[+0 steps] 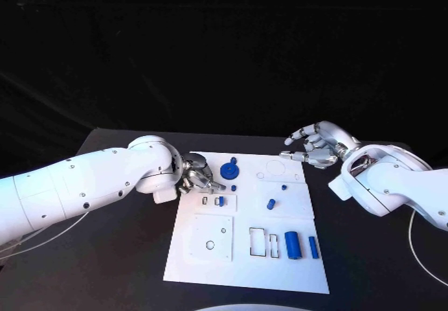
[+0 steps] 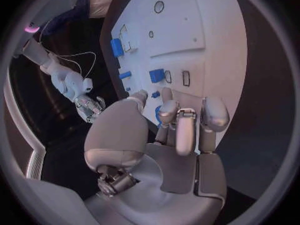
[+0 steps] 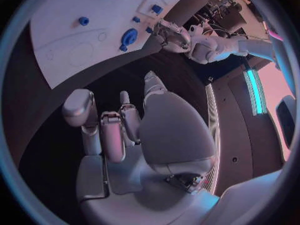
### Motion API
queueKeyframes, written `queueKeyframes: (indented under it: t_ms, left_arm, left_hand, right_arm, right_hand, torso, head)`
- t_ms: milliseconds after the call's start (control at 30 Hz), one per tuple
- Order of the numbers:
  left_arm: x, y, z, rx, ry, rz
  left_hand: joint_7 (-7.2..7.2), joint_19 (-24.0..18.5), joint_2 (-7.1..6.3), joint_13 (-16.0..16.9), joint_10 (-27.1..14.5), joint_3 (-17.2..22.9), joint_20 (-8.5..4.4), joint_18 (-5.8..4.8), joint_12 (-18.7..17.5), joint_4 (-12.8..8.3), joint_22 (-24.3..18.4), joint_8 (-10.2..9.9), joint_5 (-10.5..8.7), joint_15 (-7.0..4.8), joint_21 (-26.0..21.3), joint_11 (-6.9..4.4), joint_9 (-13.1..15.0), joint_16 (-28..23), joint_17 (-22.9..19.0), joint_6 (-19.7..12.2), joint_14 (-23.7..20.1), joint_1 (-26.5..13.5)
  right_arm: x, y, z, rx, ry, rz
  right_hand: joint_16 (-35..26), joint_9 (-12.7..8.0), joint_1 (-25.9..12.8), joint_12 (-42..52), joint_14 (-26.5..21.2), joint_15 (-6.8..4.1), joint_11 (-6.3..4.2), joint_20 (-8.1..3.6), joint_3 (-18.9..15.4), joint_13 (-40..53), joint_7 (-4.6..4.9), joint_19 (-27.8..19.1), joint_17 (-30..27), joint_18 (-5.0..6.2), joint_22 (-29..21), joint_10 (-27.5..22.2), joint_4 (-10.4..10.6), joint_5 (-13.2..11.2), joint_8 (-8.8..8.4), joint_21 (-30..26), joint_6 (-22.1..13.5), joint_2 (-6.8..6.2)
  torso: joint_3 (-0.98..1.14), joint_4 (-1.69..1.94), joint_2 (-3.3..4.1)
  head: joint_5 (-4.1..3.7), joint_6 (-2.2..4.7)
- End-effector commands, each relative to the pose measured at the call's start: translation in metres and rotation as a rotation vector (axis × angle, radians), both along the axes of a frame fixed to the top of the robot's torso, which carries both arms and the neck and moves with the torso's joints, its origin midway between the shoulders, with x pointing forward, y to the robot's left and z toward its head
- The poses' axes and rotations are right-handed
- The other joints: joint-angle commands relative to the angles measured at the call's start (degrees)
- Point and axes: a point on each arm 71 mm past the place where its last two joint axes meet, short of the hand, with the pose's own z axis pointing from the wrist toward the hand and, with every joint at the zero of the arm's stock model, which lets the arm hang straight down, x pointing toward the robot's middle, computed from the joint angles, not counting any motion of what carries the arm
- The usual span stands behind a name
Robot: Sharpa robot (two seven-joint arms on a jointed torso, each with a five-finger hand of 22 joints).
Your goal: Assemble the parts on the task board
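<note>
The white task board (image 1: 210, 259) lies in the middle of the black table. Blue parts on it include a round disc (image 1: 230, 171) near the far left corner, a small block (image 1: 220, 201), a short peg (image 1: 270, 204) and a cylinder (image 1: 292, 245) beside a narrow bar (image 1: 314, 247). My left hand (image 1: 198, 176) sits at the board's left edge, fingers apart and just beside the disc (image 2: 159, 114), gripping nothing. My right hand (image 1: 316, 146) hovers off the board's far right corner, fingers spread and empty. From there it looks across at the disc (image 3: 129, 36) and the left hand (image 3: 172, 35).
Several empty outlined slots (image 1: 257, 238) and a round hole (image 1: 209, 245) mark the board's near half. Black table (image 1: 112, 259) surrounds the board on all sides. A thin cable (image 1: 37, 243) trails beside my left arm.
</note>
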Motion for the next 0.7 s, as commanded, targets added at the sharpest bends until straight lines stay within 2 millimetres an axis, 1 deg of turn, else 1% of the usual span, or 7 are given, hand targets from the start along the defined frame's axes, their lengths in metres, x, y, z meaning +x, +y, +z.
queueKeyframes:
  t_ms: [33, 133, 200, 433, 500, 633, 700]
  left_arm:
    - [0.001, -0.003, 0.0, 0.027, -0.003, -0.006]
    - [0.002, -0.005, -0.001, 0.031, -0.004, -0.008]
    - [0.002, -0.008, -0.002, 0.034, -0.002, -0.012]
    - [0.002, -0.014, -0.004, 0.045, 0.01, -0.034]
    - [0.002, -0.016, -0.005, 0.049, 0.015, -0.04]
    - [0.001, -0.018, -0.007, 0.056, 0.023, -0.052]
    - [0.001, -0.02, -0.007, 0.06, 0.026, -0.059]
  left_hand:
    - [0.14, 0.37, 0.15, -1.82, -1.49, -0.59, -0.04, -0.58, -1.1, 0.04, 0.01, 0.2, -0.28, -0.3, 0.13, 0.15, 0.21, -0.11, 4.45, -0.92, 2.95, -0.62]
    - [0.18, 0.37, 0.15, -2.46, -1.93, -0.64, -0.04, -0.58, -1.47, 0.04, 0.03, 0.17, -0.28, -0.28, 0.15, 0.19, 0.25, -0.13, 4.39, -1.07, 2.92, -0.63]
    - [0.21, 0.34, 0.19, -2.67, -2.08, -0.67, -0.03, -0.58, -1.6, 0.05, 0.01, 0.15, -0.27, -0.26, 0.14, 0.21, 0.28, -0.14, 4.38, -1.16, 2.92, -0.67]
    - [0.22, 0.26, 0.32, -2.77, -2.19, -0.71, -0.02, -0.56, -1.68, 0.08, -0.08, 0.19, -0.28, -0.22, 0.11, 0.24, 0.35, -0.14, 4.4, -1.16, 2.91, -0.79]
    - [0.22, 0.26, 0.32, -2.77, -2.19, -0.71, -0.02, -0.56, -1.68, 0.08, -0.08, 0.19, -0.28, -0.22, 0.11, 0.24, 0.35, -0.14, 4.4, -1.16, 2.91, -0.79]
    - [0.23, 0.26, 0.37, -2.86, -2.25, -0.72, -0.01, -0.56, -1.74, 0.08, -0.06, 0.22, -0.28, -0.21, 0.12, 0.25, 0.37, -0.16, 4.33, -1.15, 2.89, -0.84]
    - [0.23, 0.23, 0.44, -2.83, -2.24, -0.72, -0.01, -0.56, -1.73, 0.07, -0.09, 0.23, -0.26, -0.2, 0.11, 0.25, 0.39, -0.16, 4.33, -1.15, 2.89, -0.85]
  right_arm:
    - [0.001, 0.001, -0.001, -0.015, 0.014, 0.009]
    - [0.001, 0.001, -0.001, -0.017, 0.013, 0.009]
    - [0.002, 0.001, -0.002, -0.017, 0.012, 0.008]
    - [0.004, 0.002, -0.002, -0.014, 0.005, 0.006]
    - [0.004, 0.002, -0.001, -0.011, 0.002, 0.005]
    - [0.004, 0.003, -0.001, -0.008, 0.0, 0.005]
    - [0.004, 0.003, -0.001, -0.008, -0.001, 0.004]
  right_hand:
    - [-0.33, 0.0, -0.5, -0.28, 3.78, 0.15, 0.09, 0.02, -0.3, 1.5, 0.15, -0.18, 4.97, 0.62, 0.05, -0.32, 0.07, -0.08, 0.29, -0.02, -0.44, 0.22]
    - [-0.39, 0.0, -0.68, -0.46, 3.75, 0.18, 0.13, 0.04, -0.44, 1.29, 0.18, -0.22, 4.82, 0.65, -0.05, -0.5, 0.1, -0.08, 0.33, -0.19, -0.57, 0.14]
    - [-0.46, 0.01, -0.81, -0.9, 3.71, 0.19, 0.14, 0.04, -0.52, 0.78, 0.19, -0.32, 4.64, 0.7, -0.24, -0.93, 0.11, -0.08, 0.37, -0.45, -0.63, 0.11]
    - [-0.77, 0.03, -0.97, -3.0, 3.52, 0.22, 0.18, 0.08, -0.66, -1.51, 0.24, -0.62, 3.89, 0.84, -0.8, -2.93, 0.08, -0.02, 0.52, -1.28, -0.89, 0.09]
    - [-0.93, 0.05, -0.97, -3.86, 3.43, 0.23, 0.18, 0.1, -0.69, -2.43, 0.24, -0.78, 3.53, 0.91, -1.08, -3.69, 0.08, 0.0, 0.64, -1.71, -0.98, 0.11]
    - [-1.19, 0.15, -0.88, -4.18, 3.29, 0.2, 0.13, 0.1, -0.66, -2.8, 0.17, -1.04, 2.97, 1.04, -1.56, -3.88, 0.06, 0.0, 0.96, -2.43, -0.87, 0.19]
    - [-1.2, 0.17, -0.86, -4.2, 3.29, 0.18, 0.12, 0.09, -0.66, -2.82, 0.15, -1.04, 2.97, 1.04, -1.57, -3.88, 0.06, -0.01, 1.05, -2.46, -0.81, 0.21]
  torso:
    - [0.03, 0.18, -0.08]
    - [0.02, 0.12, -0.08]
    - [-0.03, 0.03, -0.05]
    - [0.02, -0.09, 0.04]
    - [-0.01, -0.07, 0.04]
    - [0.01, -0.03, 0.07]
    - [-0.05, 0.01, 0.1]
  head:
    - [-0.21, -0.02]
    - [-0.05, -0.02]
    - [0.12, -0.04]
    - [0.17, 0.03]
    - [0.16, -0.03]
    - [0.21, -0.1]
    - [0.17, -0.11]
